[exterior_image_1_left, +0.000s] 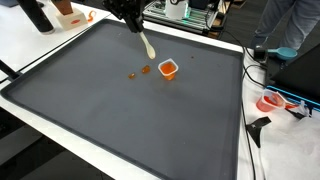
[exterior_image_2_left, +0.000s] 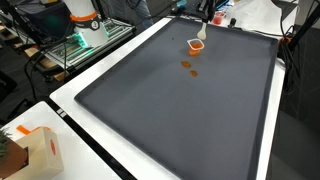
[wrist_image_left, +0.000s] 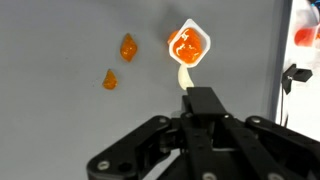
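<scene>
Above the dark tabletop (exterior_image_1_left: 120, 120), my end effector (exterior_image_1_left: 136, 25) is clamped on a cream spoon (exterior_image_1_left: 147, 45), near an orange cup (exterior_image_1_left: 168, 69) and two orange pieces (wrist_image_left: 128, 47).

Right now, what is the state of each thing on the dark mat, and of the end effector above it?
end effector: shut on the pale tool, raised above the mat.
pale tool: held, tilted, tip down near the cup; contact cannot be told.
cup: upright, open, orange content inside.
orange pieces: two, lying on the mat outside the cup, apart from each other.
mat: lying flat.
</scene>
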